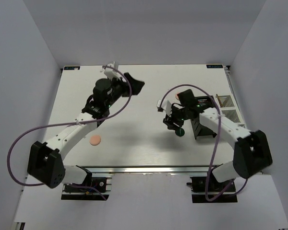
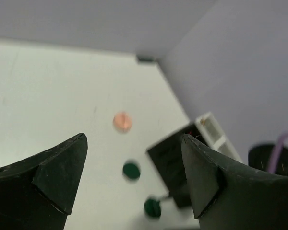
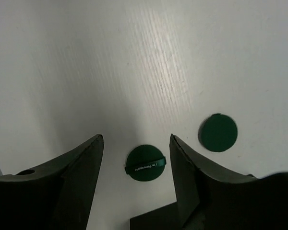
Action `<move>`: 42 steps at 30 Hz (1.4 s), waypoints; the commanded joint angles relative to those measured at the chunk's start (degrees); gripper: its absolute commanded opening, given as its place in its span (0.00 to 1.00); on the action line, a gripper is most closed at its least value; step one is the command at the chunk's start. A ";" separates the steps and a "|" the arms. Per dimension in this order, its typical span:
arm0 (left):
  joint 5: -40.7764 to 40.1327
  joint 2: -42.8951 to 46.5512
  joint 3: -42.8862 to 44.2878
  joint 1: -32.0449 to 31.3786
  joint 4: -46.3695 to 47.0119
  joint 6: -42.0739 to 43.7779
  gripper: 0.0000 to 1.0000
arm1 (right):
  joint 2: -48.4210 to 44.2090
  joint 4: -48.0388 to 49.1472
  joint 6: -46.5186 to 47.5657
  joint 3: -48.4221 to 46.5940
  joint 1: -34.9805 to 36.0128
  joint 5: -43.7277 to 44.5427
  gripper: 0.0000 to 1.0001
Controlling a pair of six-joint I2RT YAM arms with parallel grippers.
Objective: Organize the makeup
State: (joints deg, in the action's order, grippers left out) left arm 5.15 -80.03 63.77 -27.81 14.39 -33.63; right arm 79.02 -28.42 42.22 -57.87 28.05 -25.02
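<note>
Left of the compartment box (image 1: pixel 228 109): 2 green discs and 2 peach discs, all loose on the table (image 1: pixel 144 153).
Count 1: the banded green disc (image 3: pixel 145 163) lies flat just beside the box's black part, in line with the gap of the right gripper (image 3: pixel 136 139), whose jaws are apart and hold nothing. Count 2: the plain green disc (image 3: pixel 218 132) sits near the banded one, not touching it. Of the peach pair, the near peach disc (image 2: pixel 122 121) is close to the green pair and further from the box. The far peach disc (image 1: pixel 94 140) is well apart from the box, beside the left arm (image 1: pixel 69 134). The left gripper (image 2: pixel 133 139) is raised, well apart from the box, jaws spread wide and empty.
</note>
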 commanded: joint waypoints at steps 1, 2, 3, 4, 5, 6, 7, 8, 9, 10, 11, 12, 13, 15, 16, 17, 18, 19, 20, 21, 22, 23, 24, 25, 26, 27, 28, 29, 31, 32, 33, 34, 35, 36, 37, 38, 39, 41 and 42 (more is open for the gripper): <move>-0.66 7.24 -8.12 -0.31 -10.95 0.67 0.89 | 5.51 -5.58 4.10 -5.23 2.70 13.84 0.63; -1.27 10.82 -9.35 -0.23 -13.40 1.10 0.88 | 9.09 -6.81 4.36 -6.20 3.32 16.55 0.63; -2.41 12.43 -10.41 -0.31 -14.38 1.54 0.88 | 10.61 -9.17 5.24 -7.77 3.58 17.53 0.61; -2.60 14.01 -12.07 -0.31 -17.09 2.24 0.88 | 13.84 -10.32 5.77 -8.40 3.85 18.50 0.55; -2.69 15.50 -12.78 -0.23 -20.25 2.77 0.87 | 15.18 -11.03 6.03 -8.84 4.11 20.51 0.51; -2.77 18.04 -13.57 -0.31 -21.67 3.21 0.86 | 16.24 -12.17 6.73 -9.36 4.20 21.05 0.49; -2.77 19.28 -14.97 -0.31 -23.17 3.83 0.86 | 17.82 -12.09 7.70 -9.37 4.20 21.84 0.45; -2.86 20.51 -15.60 -0.31 -25.97 4.01 0.85 | 18.27 -11.83 8.23 -9.37 4.20 22.90 0.44; -3.12 22.70 -16.21 -0.23 -27.30 4.18 0.86 | 18.45 -11.57 8.75 -9.28 4.12 23.51 0.44; -3.30 23.77 -16.74 -0.31 -28.62 4.44 0.86 | 18.97 -10.96 9.72 -9.11 4.20 23.96 0.45; -3.48 24.82 -17.70 -0.23 -30.98 4.45 0.86 | 19.32 -11.21 10.25 -9.19 4.20 24.66 0.46; -3.56 26.57 -18.23 -0.31 -32.14 4.36 0.86 | 19.76 -11.56 10.86 -9.37 4.20 24.75 0.46; -3.57 27.37 -18.76 -0.31 -33.36 4.10 0.86 | 20.64 -12.00 11.39 -9.46 4.20 24.84 0.48; -3.39 28.78 -20.61 -0.31 -36.36 3.48 0.86 | 21.43 -12.80 12.97 -8.93 4.03 26.50 0.49; -3.04 30.01 -21.22 -0.23 -37.24 2.87 0.86 | 21.52 -12.53 13.41 -8.50 4.11 26.60 0.51; -2.95 30.72 -22.62 -0.31 -38.38 2.34 0.86 | 21.61 -11.49 14.46 -7.53 4.11 26.77 0.51; -3.04 31.42 -23.24 -0.31 -38.91 1.73 0.87 | 21.70 -10.96 14.91 -7.09 4.11 26.86 0.52; -2.86 32.64 -23.95 -0.31 -39.44 0.59 0.87 | 22.48 -10.60 15.35 -6.56 4.11 27.03 0.52; -2.95 33.35 -25.08 -0.31 -39.62 0.15 0.87 | 22.92 -10.51 16.05 -6.38 4.03 27.30 0.52; -3.12 33.97 -25.53 -0.31 -39.88 -0.56 0.87 | 23.89 -10.34 16.32 -6.29 4.03 27.56 0.52; -3.82 35.19 -25.97 -0.31 -40.58 -1.52 0.87 | 24.24 -10.07 16.58 -6.12 4.11 27.56 0.52; -4.18 35.90 -26.32 -0.31 -40.76 -1.96 0.87 | 24.51 -9.46 17.10 -5.77 4.03 27.48 0.52; -4.35 36.52 -26.85 -0.23 -41.11 -2.40 0.87 | 24.69 -9.11 17.20 -5.68 4.03 27.22 0.51; -6.27 37.57 -27.11 -0.22 -41.98 -3.54 0.87 | 25.30 -9.02 17.37 -5.68 4.03 26.52 0.49; -6.90 38.27 -27.29 -0.31 -42.43 -3.99 0.88 | 25.74 -9.36 17.55 -5.85 4.03 26.07 0.47; -7.43 38.89 -27.90 -0.31 -42.86 -5.21 0.88 | 26.35 -9.63 17.64 -5.85 4.03 25.63 0.42; -8.82 40.29 -28.08 -0.31 -44.00 -5.92 0.88 | 26.62 -9.72 17.72 -5.77 3.94 25.37 0.39; -9.88 41.00 -28.35 -0.31 -44.71 -6.53 0.88 | 26.88 -9.98 17.90 -5.59 3.85 23.54 0.34; -12.52 42.14 -28.17 -0.23 -48.03 -8.90 0.89 | 27.06 -10.60 17.90 -5.07 3.33 21.34 0.17; -14.10 42.67 -27.91 -0.31 -49.45 -9.87 0.89 | 26.97 -10.86 17.73 -5.06 3.06 20.19 0.12; -18.03 43.55 -27.73 -0.31 -51.03 -11.36 0.89 | 26.62 -11.73 17.64 -5.15 2.71 18.96 0.04; -20.07 43.90 -27.38 -0.31 -54.00 -13.90 0.89 | 26.19 -12.18 16.94 -5.41 1.84 16.08 0.01; -21.83 44.25 -27.21 -0.31 -55.34 -15.05 0.89 | 25.57 -12.70 16.50 -5.76 1.31 14.22 0.00; -24.98 44.69 -26.94 -0.31 -56.57 -16.46 0.91 | 23.91 -13.32 16.15 -6.38 0.61 12.12 0.00; -26.49 44.78 -26.42 -0.31 -59.10 -19.08 0.91 | 22.85 -14.28 14.75 -8.03 -1.05 6.87 0.00; -27.98 44.79 -26.15 -0.23 -60.52 -20.33 0.91 | 21.62 -14.90 13.87 -9.18 -1.94 3.86 0.00; -29.56 44.70 -25.80 -0.31 -61.75 -22.08 0.92 | 19.00 -15.60 13.07 -10.50 -2.91 1.05 0.00; -33.09 44.17 -25.01 -0.31 -64.57 -26.04 0.93 | 15.91 -16.57 11.23 -13.58 -5.63 -7.65 0.00; -34.05 44.00 -24.92 -0.31 -65.27 -27.44 0.93 | 12.50 -16.49 10.70 -14.28 -6.51 -9.86 0.00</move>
State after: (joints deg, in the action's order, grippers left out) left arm -21.04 -35.88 36.25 -28.23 -44.86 -53.89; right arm 99.92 -43.00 55.72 -67.26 23.42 -19.35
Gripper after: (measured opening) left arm 0.924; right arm 0.007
